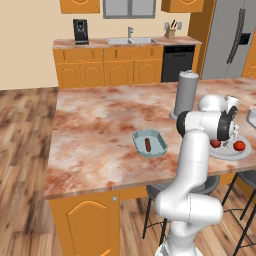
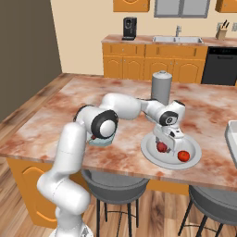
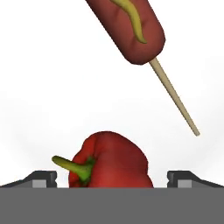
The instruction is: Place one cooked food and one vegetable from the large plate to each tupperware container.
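Seen from the left base camera, the white arm covers much of the large plate (image 1: 243,154), which lies close to the near edge of the island counter (image 1: 100,130). Two red vegetables show beside the wrist, one (image 1: 215,143) partly hidden and one (image 1: 239,145) free. The gripper itself is behind the wrist, so I cannot tell its state from this side. The pale-blue tub (image 1: 150,144) sits well apart to the left with a brown cooked food stick (image 1: 147,145) inside, and much bare counter lies around it. A grey cylinder (image 1: 186,94) stands upright behind the arm. The white tub (image 1: 251,117) is cut off at the right border.

From the right base camera, the gripper (image 2: 167,146) points down over the plate, just above one vegetable; the other lies near the plate's front rim. The blue tub is partly hidden behind the elbow.

Through the hand camera, the fingertips (image 3: 43,178) stand wide apart and hold nothing. Between them lies a red pepper with green stem (image 3: 109,162). Beyond it lies a brown sausage on a wooden stick (image 3: 131,30), cut off at the top.
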